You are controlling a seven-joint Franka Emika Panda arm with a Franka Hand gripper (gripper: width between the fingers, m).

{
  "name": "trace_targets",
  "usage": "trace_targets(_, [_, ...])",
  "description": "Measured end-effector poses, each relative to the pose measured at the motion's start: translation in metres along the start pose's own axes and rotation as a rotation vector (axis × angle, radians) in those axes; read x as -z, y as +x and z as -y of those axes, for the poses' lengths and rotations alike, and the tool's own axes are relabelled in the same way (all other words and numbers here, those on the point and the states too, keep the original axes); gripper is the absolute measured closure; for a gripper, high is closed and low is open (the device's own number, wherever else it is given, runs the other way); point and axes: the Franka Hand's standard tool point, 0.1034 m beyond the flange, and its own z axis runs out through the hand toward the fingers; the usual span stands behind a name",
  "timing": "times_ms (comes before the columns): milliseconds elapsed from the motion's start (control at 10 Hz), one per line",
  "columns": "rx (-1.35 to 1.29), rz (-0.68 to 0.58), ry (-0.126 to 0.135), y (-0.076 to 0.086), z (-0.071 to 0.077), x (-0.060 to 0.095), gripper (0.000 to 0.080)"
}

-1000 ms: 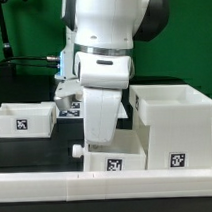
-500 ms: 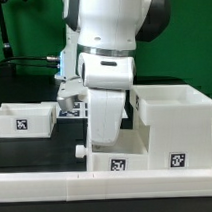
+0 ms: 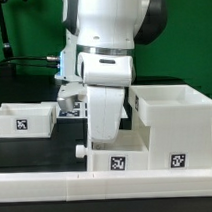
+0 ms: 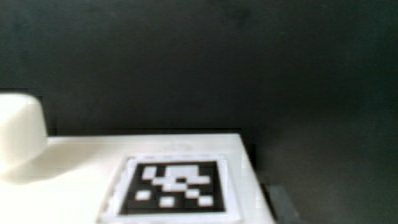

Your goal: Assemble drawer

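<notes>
Assembly looked to be in its early-to-middle part. The casing (image 3: pixel 175 116) stood upright at the exterior view's right, close behind the low border wall (image 3: pixel 57 186), with one tag facing the camera. One tray (image 3: pixel 118 158) lay near the wall, directly left of the casing and touching it or nearly so, its white knob (image 3: pixel 78 150) pointing toward the exterior view's left. Whether its far end had already entered the casing's opening could not be told, since the picture was too blurry at that joint. The gripper (image 3: pixel 105 132) hung low over this tray, but its fingers were hidden behind the hand's own body, so I cannot tell whether they were spread or pressed together, or whether they pinched anything. The wrist view showed only that tray's white top and its tag (image 4: pixel 175 188) against the dark table (image 4: pixel 267 60), very close.

The second tray (image 3: pixel 22 119) sat apart at the exterior view's far left, loose and untouched. By my reading, seating the first tray fully was the step in hand, and the second tray remained to be fetched and slid in.
</notes>
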Motion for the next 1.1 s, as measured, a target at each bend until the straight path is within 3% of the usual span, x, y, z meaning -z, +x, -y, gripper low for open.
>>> trace_targets(1100, [0.018,0.009,-0.001,-0.0011,-0.0005,-0.0001,0.0757])
